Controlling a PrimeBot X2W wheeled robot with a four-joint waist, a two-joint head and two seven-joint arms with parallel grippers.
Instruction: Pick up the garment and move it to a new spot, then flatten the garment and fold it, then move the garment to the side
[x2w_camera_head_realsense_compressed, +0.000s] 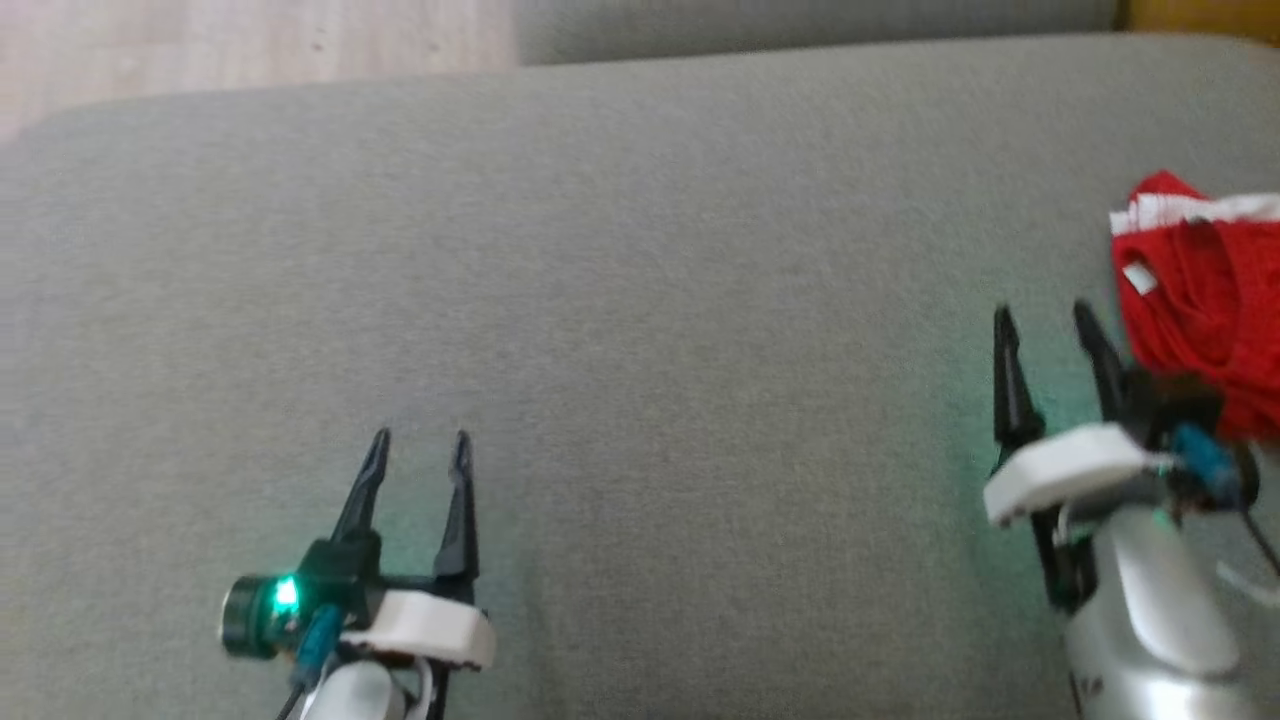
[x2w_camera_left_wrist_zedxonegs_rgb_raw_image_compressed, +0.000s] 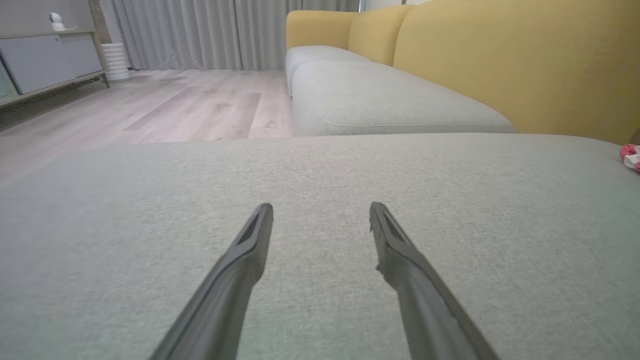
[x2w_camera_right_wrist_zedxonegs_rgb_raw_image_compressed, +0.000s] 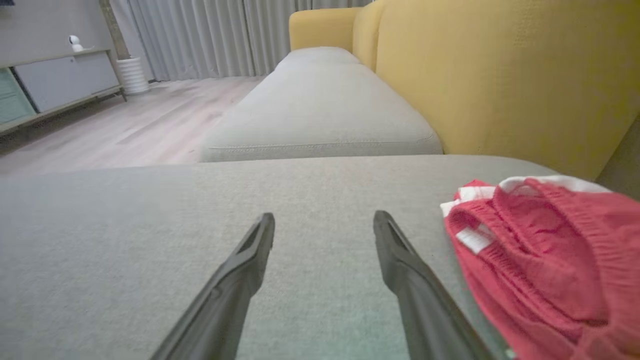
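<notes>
The garment (x2w_camera_head_realsense_compressed: 1200, 300) is a bunched red piece with a white band, lying on the grey cushion (x2w_camera_head_realsense_compressed: 640, 300) at the far right. In the right wrist view the garment (x2w_camera_right_wrist_zedxonegs_rgb_raw_image_compressed: 545, 260) sits just right of my fingers. My right gripper (x2w_camera_head_realsense_compressed: 1045, 322) stands open just left of it, nothing between its fingers, and my right gripper (x2w_camera_right_wrist_zedxonegs_rgb_raw_image_compressed: 324, 220) shows bare cushion in its gap. My left gripper (x2w_camera_head_realsense_compressed: 420, 445) is open over bare cushion at the lower left; the same gripper (x2w_camera_left_wrist_zedxonegs_rgb_raw_image_compressed: 321, 210) holds nothing. A red and white scrap of the garment (x2w_camera_left_wrist_zedxonegs_rgb_raw_image_compressed: 631, 156) peeks in at the left wrist view's right edge.
A yellow sofa back (x2w_camera_right_wrist_zedxonegs_rgb_raw_image_compressed: 500, 80) rises behind the cushion on the right. A second grey seat cushion (x2w_camera_right_wrist_zedxonegs_rgb_raw_image_compressed: 320, 110) extends ahead. Wooden floor (x2w_camera_left_wrist_zedxonegs_rgb_raw_image_compressed: 175, 105) lies beyond the cushion's far edge, with a grey cabinet (x2w_camera_left_wrist_zedxonegs_rgb_raw_image_compressed: 45, 60) and curtains (x2w_camera_left_wrist_zedxonegs_rgb_raw_image_compressed: 200, 30) further off.
</notes>
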